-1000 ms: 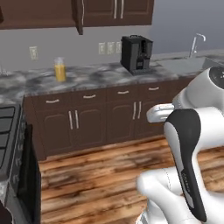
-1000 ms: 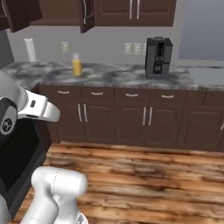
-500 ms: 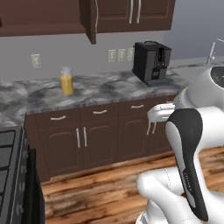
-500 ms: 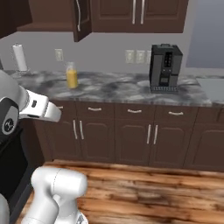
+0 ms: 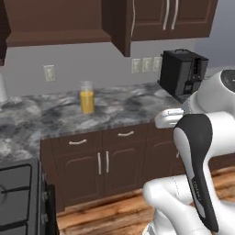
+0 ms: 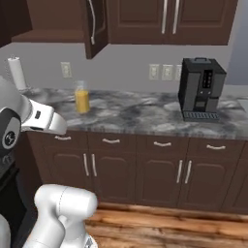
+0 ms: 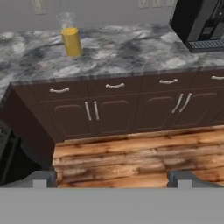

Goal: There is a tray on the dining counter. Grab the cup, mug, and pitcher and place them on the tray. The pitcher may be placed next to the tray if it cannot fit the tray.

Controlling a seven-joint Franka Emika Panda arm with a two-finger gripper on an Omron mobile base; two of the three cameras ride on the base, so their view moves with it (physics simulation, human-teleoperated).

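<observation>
Where the marbled counter (image 5: 128, 108) runs along the wall, the pitcher (image 5: 86, 97) stands upright on it, orange liquid filling its lower part and clear glass above. It sits about midway between the counter's front and back edges, just below a wall outlet (image 5: 49, 72), with bare stone all round it. In the right base view the pitcher (image 6: 82, 97) is left of centre, well apart from the black coffee machine (image 6: 200, 89), which stands at the far end of the same counter. A paper towel roll (image 6: 17, 73) stands against the wall to the pitcher's other side. Under the counter are dark drawers and cabinet doors (image 6: 135, 169) with silver handles; above hang dark wall cabinets (image 5: 156, 20). The floor is wood plank (image 7: 140, 155), and a stove (image 5: 18, 197) stands at the counter's near end in the left base view.

From the hand view the gripper (image 7: 111, 178) is spread wide, its two fingertips far apart at the bottom, holding nothing. It is well short of the counter, looking over the floor toward the pitcher (image 7: 70, 37) at upper left.
</observation>
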